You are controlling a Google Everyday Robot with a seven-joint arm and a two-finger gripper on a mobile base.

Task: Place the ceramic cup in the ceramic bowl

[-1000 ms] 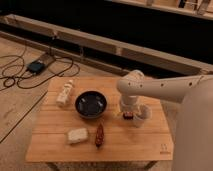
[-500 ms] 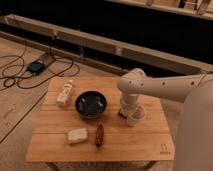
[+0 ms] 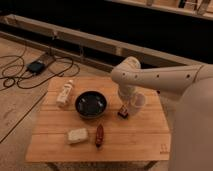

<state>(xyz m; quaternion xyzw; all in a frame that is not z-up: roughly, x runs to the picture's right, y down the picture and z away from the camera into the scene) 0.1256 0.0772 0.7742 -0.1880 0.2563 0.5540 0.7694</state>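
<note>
Seemingly the hand (image 3: 125, 109) is clamped together on the bowl-side wall of the ceramic cup (image 3: 139, 100), just right of the ceramic bowl (image 3: 91, 104) on the tabletop (image 3: 130, 137); so thin a pinch could slip, dropping it.

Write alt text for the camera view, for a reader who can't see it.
The gripper of a white robot arm, fingers shut, sits at a small white ceramic cup held above a wooden table, beside an empty glossy dark round bowl.

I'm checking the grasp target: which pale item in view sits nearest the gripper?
The white ceramic cup, right of the dark bowl, directly beside the gripper. The cream bottle and pale block lie left of the bowl.
</note>
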